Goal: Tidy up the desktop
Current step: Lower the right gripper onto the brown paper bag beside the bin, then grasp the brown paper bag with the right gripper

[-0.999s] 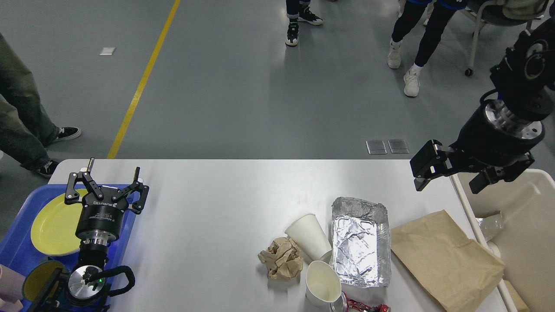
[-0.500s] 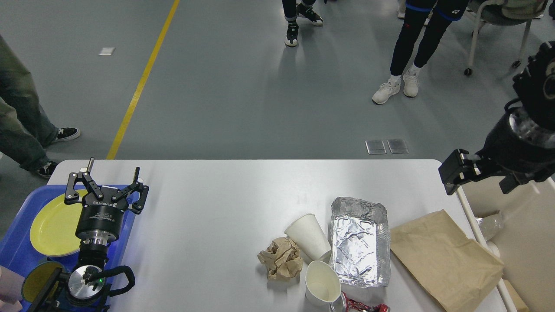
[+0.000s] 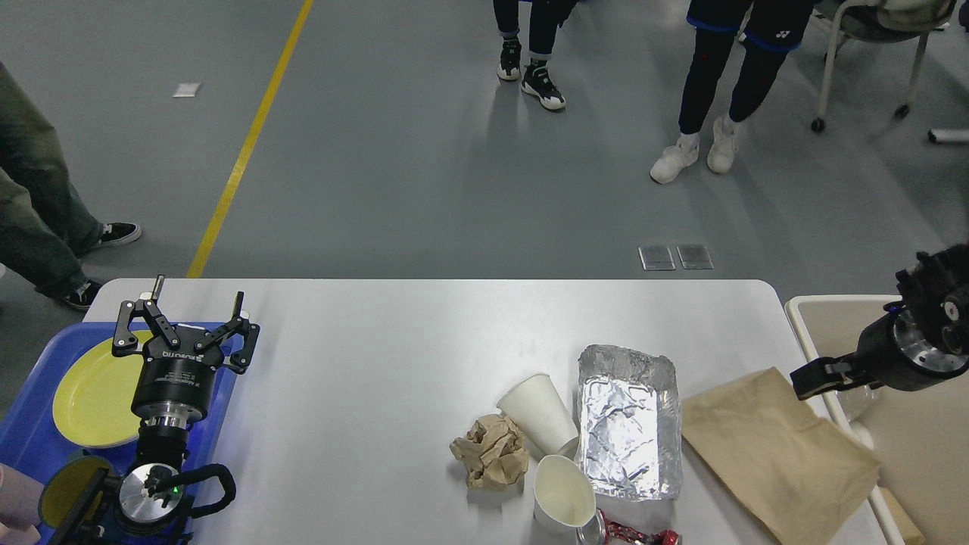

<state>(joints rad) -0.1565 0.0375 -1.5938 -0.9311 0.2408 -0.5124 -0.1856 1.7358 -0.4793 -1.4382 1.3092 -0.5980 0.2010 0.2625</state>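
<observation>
The desktop point(image 3: 394, 341) spreads wide before me, its litter bunched at the near right: brown paper bag point(image 3: 772, 446), foil tray point(image 3: 627, 422), two paper cups point(image 3: 539, 412), crumpled paper point(image 3: 490, 452). My right gripper point(image 3: 821, 376) hangs just beside the bag's far corner, nearest, though I cannot tell its finger state. My left gripper point(image 3: 185, 322) stands spread open, empty, well apart over the blue tray point(image 3: 30, 431).

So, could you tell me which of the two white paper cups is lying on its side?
The farther cup, beside the crumpled paper, lies tipped over. The nearer cup stands upright, its open mouth facing up.
</observation>
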